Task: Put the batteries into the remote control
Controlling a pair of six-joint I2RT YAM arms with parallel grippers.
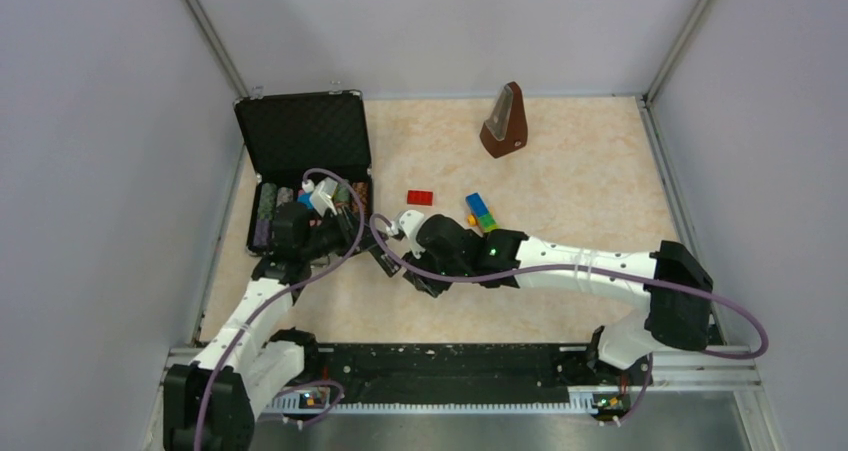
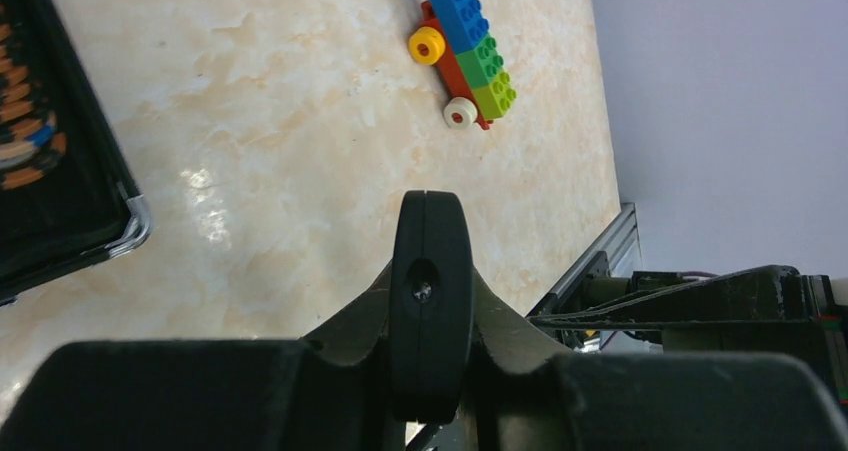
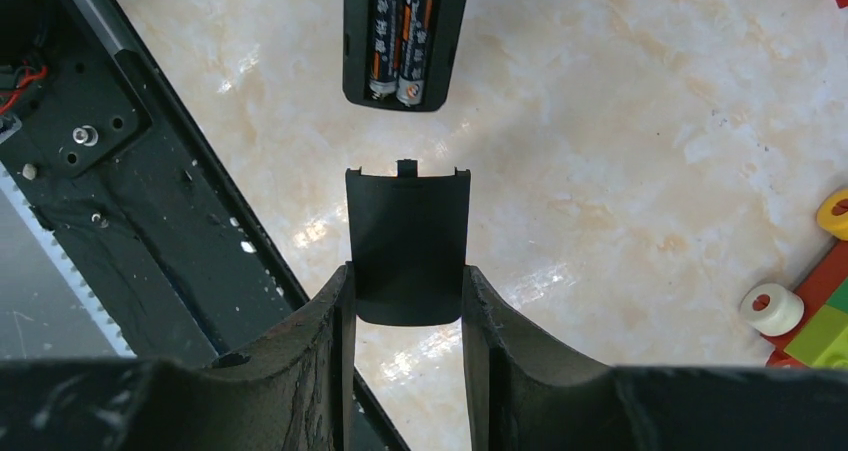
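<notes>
Both batteries [image 3: 418,31] seated side by side in the open bay of the remote [image 3: 456,21], so by the look of it only the closing-up left to do. Cover [image 3: 407,211] pinched by its side edges in the right gripper [image 3: 407,281], set at a middling spread. Small tab leading and aimed at the near end of the bay, with a short gap of bare surface [image 3: 620,171] between the two. Remote apparently held up off the surface in the left gripper.

To do this step well:
- Line up the cover's long axis with the remote's before closing the gap.
- Bring it in low and level, tab first, then slide it along the body rather than pressing down from above.
- Go gently, as a hard push along the length could shove the remote askew in the left gripper or nudge a battery out of its seat.
- Let go only once the cover sits flush.

Right arm stretched from its base on the right across to the middle, forearm low over the surface, wrist turned toward the left arm. Left arm reaching forward from its base, wrist beside the open case [image 1: 300,136]. Left gripper [image 2: 430,231] closed on the remote, looking out over the toy train [image 2: 465,51].
</notes>
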